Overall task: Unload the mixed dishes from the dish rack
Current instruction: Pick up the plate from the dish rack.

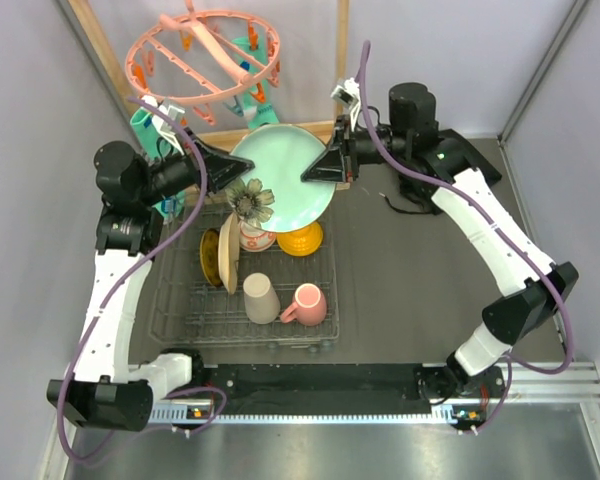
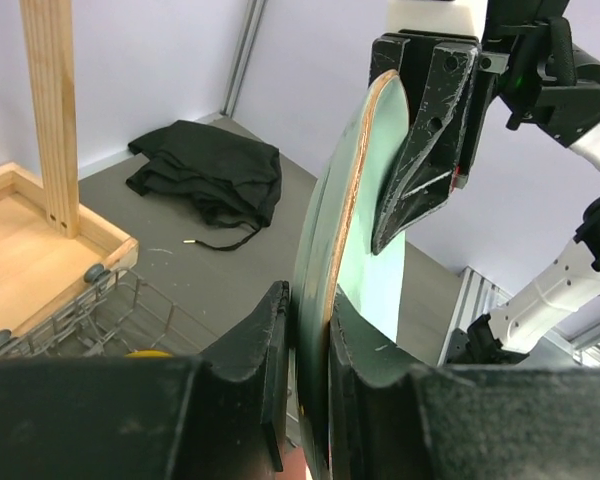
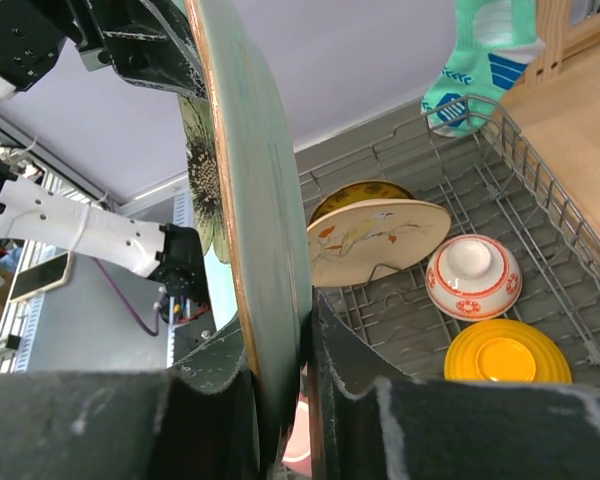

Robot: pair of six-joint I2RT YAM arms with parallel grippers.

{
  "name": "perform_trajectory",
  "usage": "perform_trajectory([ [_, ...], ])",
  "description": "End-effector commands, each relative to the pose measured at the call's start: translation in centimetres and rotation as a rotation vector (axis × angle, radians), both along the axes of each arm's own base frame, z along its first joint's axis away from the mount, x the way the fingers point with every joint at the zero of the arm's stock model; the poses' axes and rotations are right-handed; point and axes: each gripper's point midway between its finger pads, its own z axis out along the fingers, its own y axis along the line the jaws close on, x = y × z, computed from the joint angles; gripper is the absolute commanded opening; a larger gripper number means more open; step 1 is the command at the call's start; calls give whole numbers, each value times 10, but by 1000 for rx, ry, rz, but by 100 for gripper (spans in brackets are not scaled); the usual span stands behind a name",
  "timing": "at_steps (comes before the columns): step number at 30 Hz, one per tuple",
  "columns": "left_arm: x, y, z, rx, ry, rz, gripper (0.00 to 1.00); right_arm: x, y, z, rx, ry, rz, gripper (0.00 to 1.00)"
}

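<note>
Both grippers hold the pale green flower-painted plate (image 1: 280, 182) by opposite rims, upright above the back of the dish rack (image 1: 180, 310). My left gripper (image 1: 225, 165) is shut on its left rim (image 2: 340, 250); my right gripper (image 1: 320, 165) is shut on its right rim (image 3: 255, 200). In the rack stand the cream bird plate (image 1: 230, 252) (image 3: 380, 240) and the small yellow plate (image 1: 210, 258). The red-white bowl (image 1: 255, 238) (image 3: 473, 277), orange bowl (image 1: 300, 238) (image 3: 507, 362), beige cup (image 1: 260, 297) and pink mug (image 1: 307, 304) lie there too.
A wooden frame (image 1: 110, 70) with a pink peg hanger (image 1: 205, 55) stands behind the rack. A teal sock (image 3: 475, 60) hangs by the rack's far corner. A black cloth (image 2: 210, 175) lies on the grey table at back right.
</note>
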Motion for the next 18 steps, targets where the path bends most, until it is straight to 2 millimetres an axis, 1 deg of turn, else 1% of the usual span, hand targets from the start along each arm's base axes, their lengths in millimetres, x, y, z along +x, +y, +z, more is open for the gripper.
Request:
perform_trajectory([
  [1, -17, -1, 31, -37, -111, -14, 16, -6, -1, 22, 32, -130, 35, 0],
  [2, -14, 0, 31, -40, -107, 1, 24, -6, -1, 20, 28, -136, 31, 0],
  [3, -13, 1, 31, -37, -112, 6, 44, -6, -2, 18, 24, -136, 27, 0],
  [5, -12, 2, 32, -37, -116, 21, 61, -6, -5, 20, 20, -156, 10, 0],
  [6, -12, 2, 31, -33, -116, 25, 76, -5, -6, 18, 15, -154, 5, 0],
  [7, -12, 2, 32, -33, -117, 28, 87, -6, -8, 18, 13, -159, -2, 0],
  [8, -12, 3, 34, -32, -122, 35, 94, -7, -9, 18, 9, -163, -4, 0],
  [9, -10, 4, 33, -29, -118, 43, 98, -6, -9, 16, 5, -162, -9, 0],
  [10, -11, 4, 36, -29, -124, 47, 99, -5, -11, 16, 1, -163, -24, 0],
  [12, -8, 7, 37, -23, -131, 73, 99, 0, -17, 14, -7, -159, -55, 0],
  [13, -7, 9, 40, -20, -137, 90, 99, 7, -24, 15, -11, -155, -89, 0],
  [14, -7, 10, 38, -11, -122, 103, 99, 12, -31, 15, -12, -138, -119, 0],
  [15, -5, 13, 38, 3, -135, 123, 99, 19, -40, 12, -17, -119, -155, 0],
  [16, -3, 15, 38, 9, -120, 147, 99, 35, -59, 12, -17, -100, -217, 0],
  [17, -2, 17, 38, 15, -119, 165, 99, 44, -73, 12, -6, -56, -264, 0],
  [18, -2, 18, 38, 27, -131, 172, 99, 48, -87, 10, 5, -34, -289, 0],
])
